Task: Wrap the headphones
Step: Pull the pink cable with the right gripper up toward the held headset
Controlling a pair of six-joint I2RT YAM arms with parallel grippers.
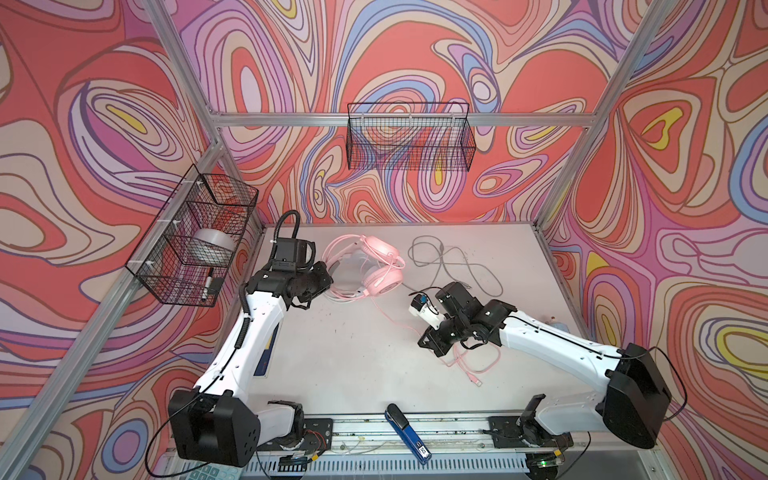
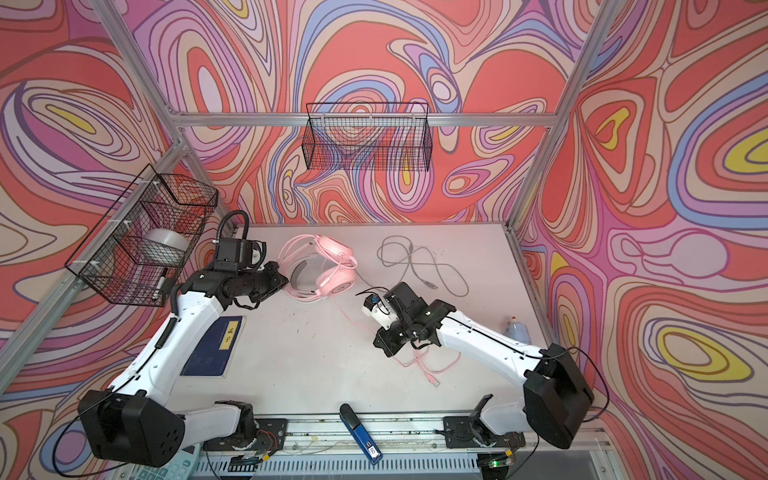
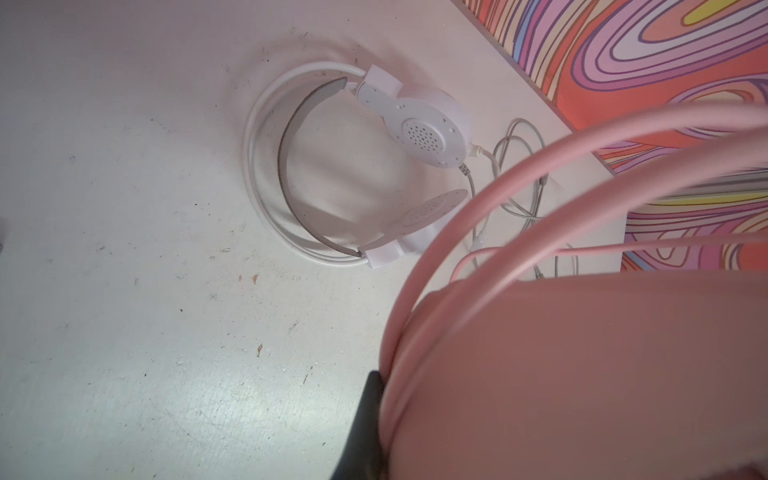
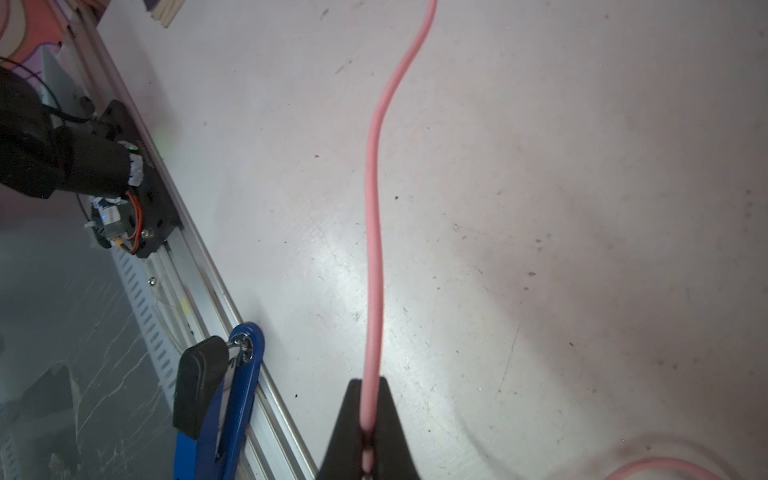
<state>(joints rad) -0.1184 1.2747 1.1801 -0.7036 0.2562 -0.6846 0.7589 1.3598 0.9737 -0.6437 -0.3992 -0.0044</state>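
Observation:
The pink headphones [image 1: 376, 257] hang in the air at the back of the table above the white headphones [image 2: 297, 274]. My left gripper [image 1: 328, 279] is shut on the pink headband; in the left wrist view one black finger [image 3: 365, 415] presses against the pink headset [image 3: 582, 374] and the other finger is hidden. The white headset [image 3: 424, 133] lies flat below, its grey cable [image 1: 453, 257] loose to the right. My right gripper [image 4: 368, 384] is shut on the pink cable [image 4: 374, 208], near mid-table [image 1: 430, 341]. The rest of the cable loops on the table [image 1: 478, 361].
A blue and black hand tool [image 1: 407, 434] lies across the front rail. A dark blue book [image 2: 214, 345] lies under the left arm. A small bottle [image 2: 517, 330] stands at the right edge. Wire baskets hang on the left wall [image 1: 199, 232] and the back wall [image 1: 409, 141].

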